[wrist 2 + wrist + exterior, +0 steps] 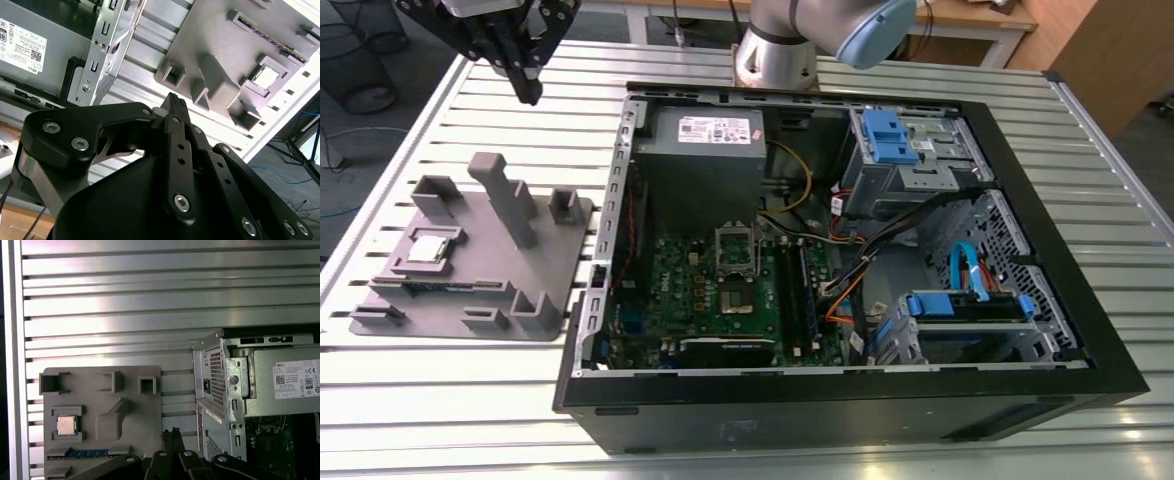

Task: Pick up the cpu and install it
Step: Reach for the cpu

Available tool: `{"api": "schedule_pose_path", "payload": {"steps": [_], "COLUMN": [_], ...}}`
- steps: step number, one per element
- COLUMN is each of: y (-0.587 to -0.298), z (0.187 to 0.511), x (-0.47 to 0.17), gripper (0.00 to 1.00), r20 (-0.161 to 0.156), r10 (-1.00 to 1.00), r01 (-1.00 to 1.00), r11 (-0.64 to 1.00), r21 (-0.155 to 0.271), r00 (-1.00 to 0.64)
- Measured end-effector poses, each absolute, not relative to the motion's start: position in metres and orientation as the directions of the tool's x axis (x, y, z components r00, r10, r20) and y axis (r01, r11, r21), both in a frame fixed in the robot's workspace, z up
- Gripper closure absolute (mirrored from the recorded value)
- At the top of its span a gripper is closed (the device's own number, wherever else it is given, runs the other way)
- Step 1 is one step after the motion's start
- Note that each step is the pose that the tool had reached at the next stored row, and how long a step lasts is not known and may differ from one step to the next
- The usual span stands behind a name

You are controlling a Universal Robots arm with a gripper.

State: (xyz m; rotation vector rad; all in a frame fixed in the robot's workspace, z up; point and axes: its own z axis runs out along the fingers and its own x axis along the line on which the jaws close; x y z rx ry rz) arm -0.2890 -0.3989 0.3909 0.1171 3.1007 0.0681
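Note:
The cpu (430, 247), a small silver square, lies in a recess of the grey plastic tray (487, 270) on the table, at the exterior view's left of the open computer case (854, 390). My gripper (527, 92) hangs high above the table beyond the tray, fingers pressed together and holding nothing. In the first wrist view the cpu (66, 425) sits in the tray (90, 390) well off from my gripper (170, 432). The second wrist view shows the cpu (266, 76) past my shut gripper (175, 99). The empty socket frame (736, 250) is on the green motherboard.
The case holds a grey power-supply box (700, 135), blue drive brackets (887, 135) and loose cables (854, 270). Tall grey posts (507, 200) rise from the tray. A memory stick (82, 453) lies in a tray slot. The slatted metal table (440, 400) surrounds everything.

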Motion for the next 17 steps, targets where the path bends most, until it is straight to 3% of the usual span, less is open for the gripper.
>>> {"api": "schedule_pose_path", "payload": {"steps": [17], "y": [-0.399], "z": [0.390], "x": [-0.300], "gripper": [0.89], "r20": [-0.036], "r10": [0.076], "r01": [0.075], "r11": [0.996], "r21": [0.045], "r00": [-0.996]}}
